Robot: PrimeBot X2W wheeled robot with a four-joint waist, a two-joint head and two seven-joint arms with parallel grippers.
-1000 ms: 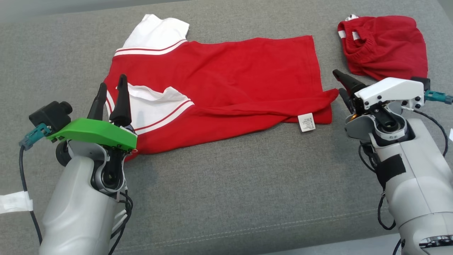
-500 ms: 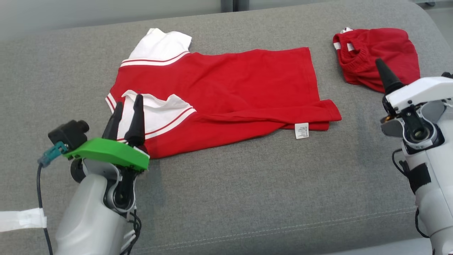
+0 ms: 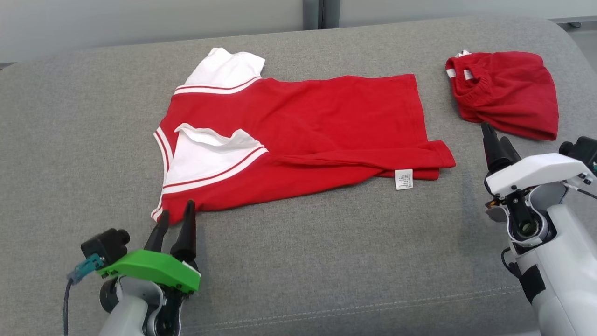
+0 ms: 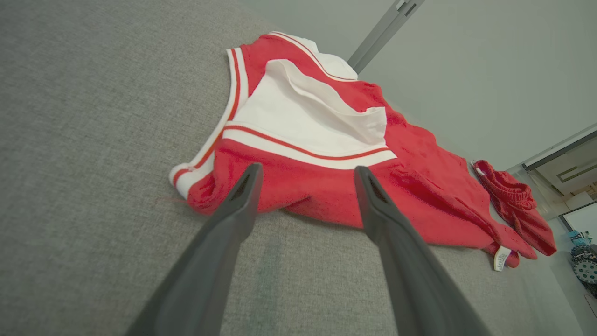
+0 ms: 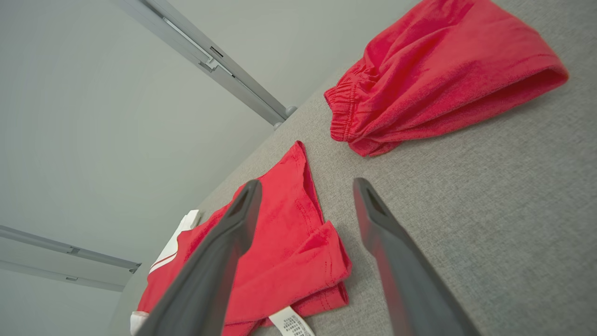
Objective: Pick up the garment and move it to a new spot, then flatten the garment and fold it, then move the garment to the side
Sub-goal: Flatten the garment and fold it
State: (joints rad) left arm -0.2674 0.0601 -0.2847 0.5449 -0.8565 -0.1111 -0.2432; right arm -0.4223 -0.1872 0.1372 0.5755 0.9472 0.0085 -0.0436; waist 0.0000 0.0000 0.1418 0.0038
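Your left gripper [image 3: 177, 213] stands spread wide with nothing in it. Its tips are at the near left corner of the garment [image 3: 303, 121]; whether they touch the cloth cannot be told.

Your right gripper [image 3: 489, 135] is likewise spread and empty. It sits over the grey cushion [image 3: 326, 261], just off the garment's hem end.

Garment: a red shirt with white sleeves, lying flat across the middle of the cushion, collar end to your left and hem to your right.
- One sleeve [image 3: 210, 151] is folded onto the red body (striped trim showing).
- A white label [image 3: 404, 179] pokes out at the near right corner.

Red shorts [image 3: 508, 93] are bunched at the far right, apart from the shirt.
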